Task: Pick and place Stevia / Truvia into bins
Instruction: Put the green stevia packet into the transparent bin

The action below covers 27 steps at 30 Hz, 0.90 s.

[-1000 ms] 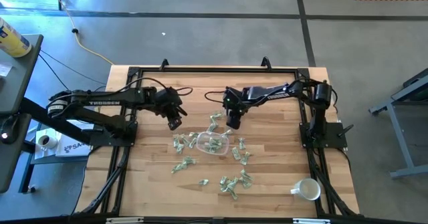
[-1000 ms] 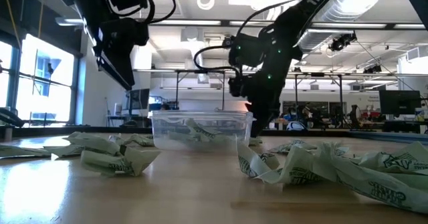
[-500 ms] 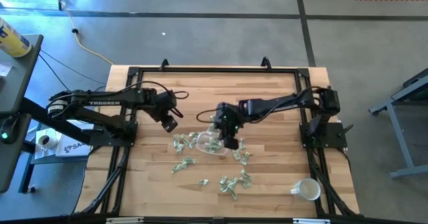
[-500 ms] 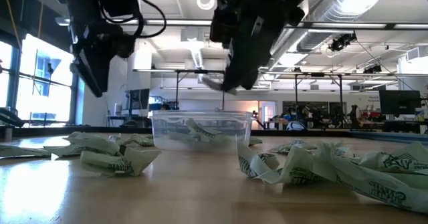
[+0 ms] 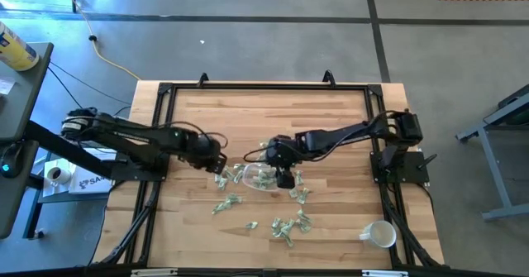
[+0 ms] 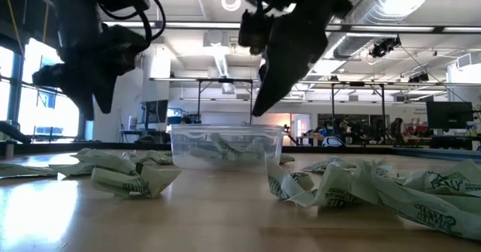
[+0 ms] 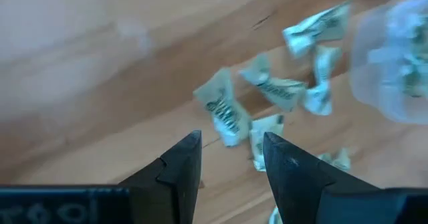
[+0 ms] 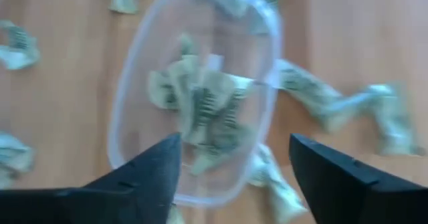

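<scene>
— Counter [image 5: 331, 112]: what do you log for the surface and room?
— Pale wood planks in a black frame, grey floor around it. Your low view looks into a bright hall with ceiling ducts and monitors. White mug [image 5: 379, 234] at the near right corner.

— Stevia / Truvia packets [image 5: 289, 226]?
— Scattered mid-counter, green and white, crumpled. Several lie inside the clear bin [image 5: 263, 178]; others ring it. You cannot count them; the right arm covers part of the bin from above.

— Right tool [image 8: 231, 174]?
— Above the bin, fingers spread wide, nothing between them.

— Left tool [image 7: 231, 154]?
— Low, just left of the bin, over loose packets; fingers narrowly parted, empty. In the low view both tools are dark silhouettes, tips hard to read.
</scene>
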Motion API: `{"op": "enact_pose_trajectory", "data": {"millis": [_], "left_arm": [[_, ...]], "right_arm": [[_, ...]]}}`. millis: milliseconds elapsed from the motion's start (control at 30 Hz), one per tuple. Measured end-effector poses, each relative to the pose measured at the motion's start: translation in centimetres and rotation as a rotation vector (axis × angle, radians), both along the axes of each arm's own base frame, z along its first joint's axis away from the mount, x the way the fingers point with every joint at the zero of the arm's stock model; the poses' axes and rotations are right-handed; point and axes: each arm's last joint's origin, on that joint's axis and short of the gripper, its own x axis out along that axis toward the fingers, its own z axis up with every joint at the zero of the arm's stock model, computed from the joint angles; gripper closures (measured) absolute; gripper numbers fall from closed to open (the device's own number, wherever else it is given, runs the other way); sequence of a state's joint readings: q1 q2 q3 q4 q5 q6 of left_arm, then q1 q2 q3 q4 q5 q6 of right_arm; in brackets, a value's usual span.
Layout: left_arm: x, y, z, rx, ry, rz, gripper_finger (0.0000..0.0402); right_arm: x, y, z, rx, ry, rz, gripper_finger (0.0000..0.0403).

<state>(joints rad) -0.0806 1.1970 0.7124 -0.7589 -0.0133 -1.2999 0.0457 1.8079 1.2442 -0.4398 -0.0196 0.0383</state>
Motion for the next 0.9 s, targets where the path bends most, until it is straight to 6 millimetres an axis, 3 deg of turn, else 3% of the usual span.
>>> {"op": "enact_pose_trajectory", "data": {"millis": [267,400,633,767,900], "left_arm": [[2.0,-3.0,-3.0,-0.012,0.071,0.121,0.0208],[3.2,-3.4,-4.3,0.032,0.103,0.152,0.0208],[3.7,-3.4,-6.3,0.099,0.209,0.152,0.0212],[3.7,-3.2,-6.4,0.123,0.226,0.11,0.0257],[3.7,-2.0,-6.3,0.159,0.237,0.079,0.0346]], "right_arm": [[-1.2,-0.2,1.2,-0.166,0.029,-0.102,0.0094],[-1.5,-0.5,1.0,-0.18,0.072,-0.112,0.0094],[-1.8,-0.5,0.9,-0.191,0.102,-0.109,0.0094],[-1.9,-0.2,1.2,-0.201,0.092,-0.098,0.0094],[-2.5,-0.2,2.9,-0.259,0.037,-0.112,0.0099]]}}
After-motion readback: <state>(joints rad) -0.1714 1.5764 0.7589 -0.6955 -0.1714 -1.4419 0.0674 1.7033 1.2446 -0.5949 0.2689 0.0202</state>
